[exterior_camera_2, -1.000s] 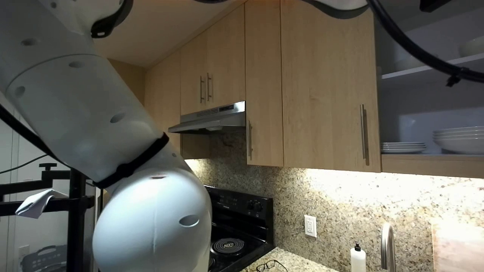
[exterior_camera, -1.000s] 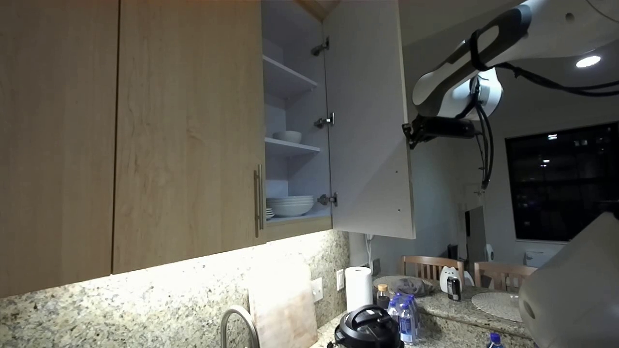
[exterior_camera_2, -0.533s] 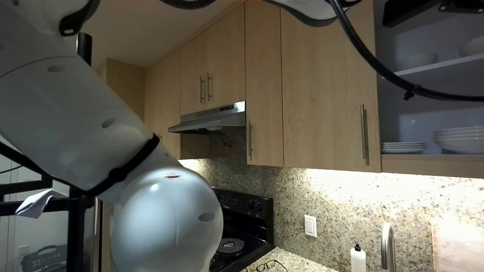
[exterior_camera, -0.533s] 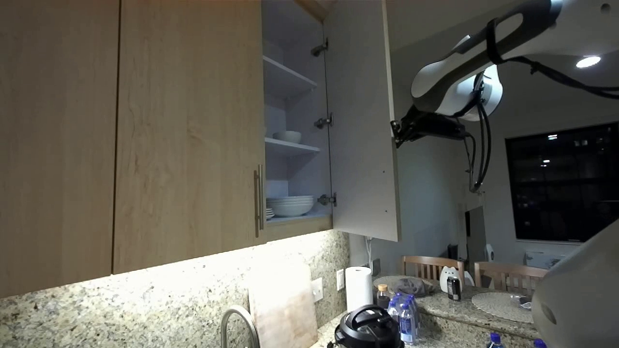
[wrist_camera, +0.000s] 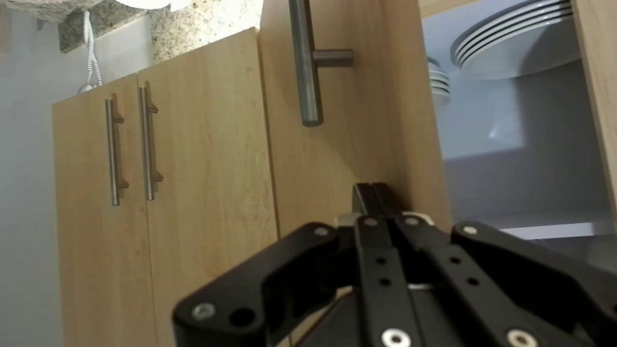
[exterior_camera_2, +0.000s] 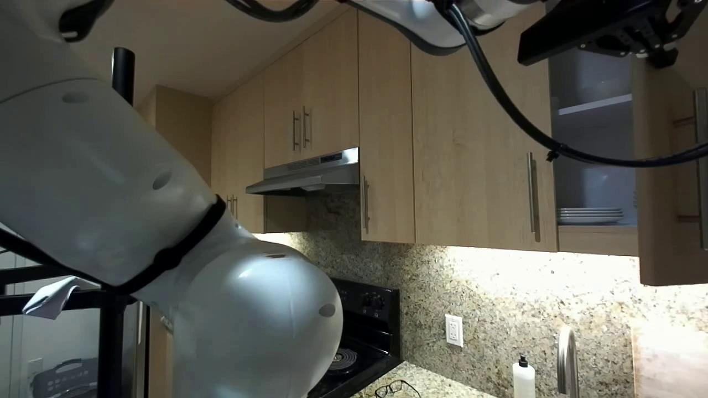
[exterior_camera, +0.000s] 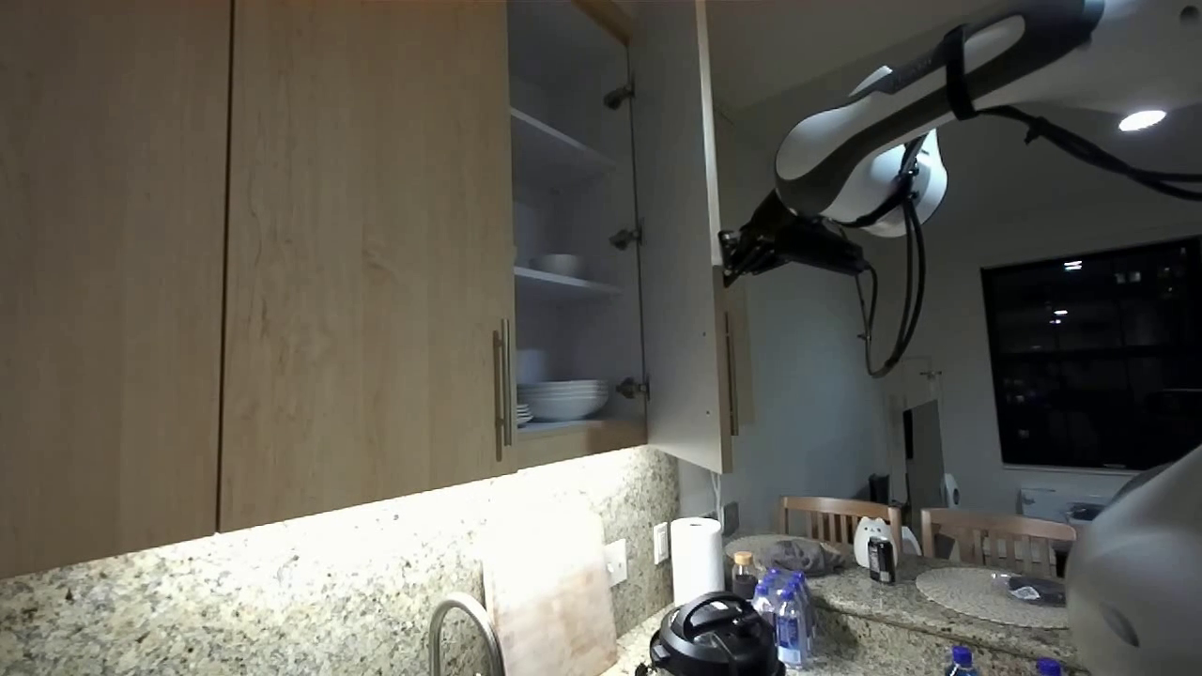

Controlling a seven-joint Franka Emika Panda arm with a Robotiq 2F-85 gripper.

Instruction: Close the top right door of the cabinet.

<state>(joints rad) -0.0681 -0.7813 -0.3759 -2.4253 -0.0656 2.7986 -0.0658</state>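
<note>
The top right door [exterior_camera: 676, 282] of the cabinet [exterior_camera: 376, 235] stands partly open, its pale inner face and hinges showing in an exterior view. Its wood outer face and bar handle show in an exterior view [exterior_camera_2: 666, 221] and in the wrist view [wrist_camera: 356, 140]. My gripper [wrist_camera: 373, 190] is shut and empty, fingertips together. The tips are at the door's outer face near its free edge, above the handle [exterior_camera: 731, 376], apparently pressing on it. The gripper also shows at the door edge in both exterior views [exterior_camera: 728, 258] [exterior_camera_2: 666, 55]; its exact contact is hidden.
White bowls [exterior_camera: 563, 402] and plates [exterior_camera_2: 591, 215] sit on the cabinet shelves. A neighbouring door [exterior_camera_2: 481, 138] is closed. Other closed doors with handles [wrist_camera: 207, 159] show left in the wrist view. Below are a black pot [exterior_camera: 716, 638], bottles [exterior_camera: 789, 624] and a faucet [exterior_camera: 465, 620].
The door has swung inward toward the cabinet, its free edge moving left in an exterior view. The gripper has moved with it. The door's outer face and handle have come into view.
</note>
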